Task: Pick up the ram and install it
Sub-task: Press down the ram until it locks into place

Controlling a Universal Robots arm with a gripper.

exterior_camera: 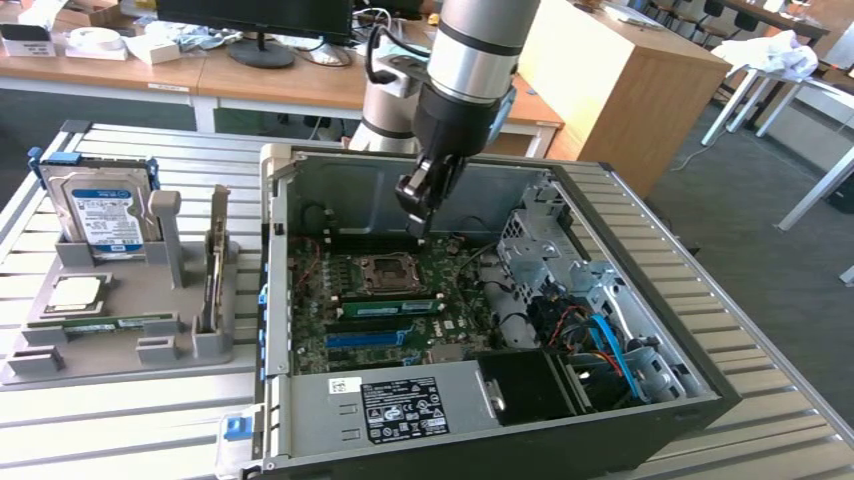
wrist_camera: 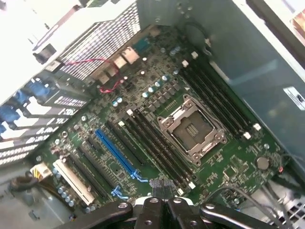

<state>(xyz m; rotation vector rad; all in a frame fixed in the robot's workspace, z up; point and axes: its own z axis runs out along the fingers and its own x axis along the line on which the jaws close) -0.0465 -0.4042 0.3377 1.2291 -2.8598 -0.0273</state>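
Note:
A green ram with a pale label stands on edge in a motherboard slot, just in front of the empty processor socket. My gripper hangs inside the open computer case, above the socket and clear of the ram. Its fingers are shut with nothing between them. In the wrist view the shut gripper looks down on the motherboard with its socket, dark memory slots and a blue slot.
A grey holder at the exterior view's left carries a blue-labelled hard drive, a silver processor chip, a green strip lying flat and an upright card. Cables and a drive cage fill the case's right side.

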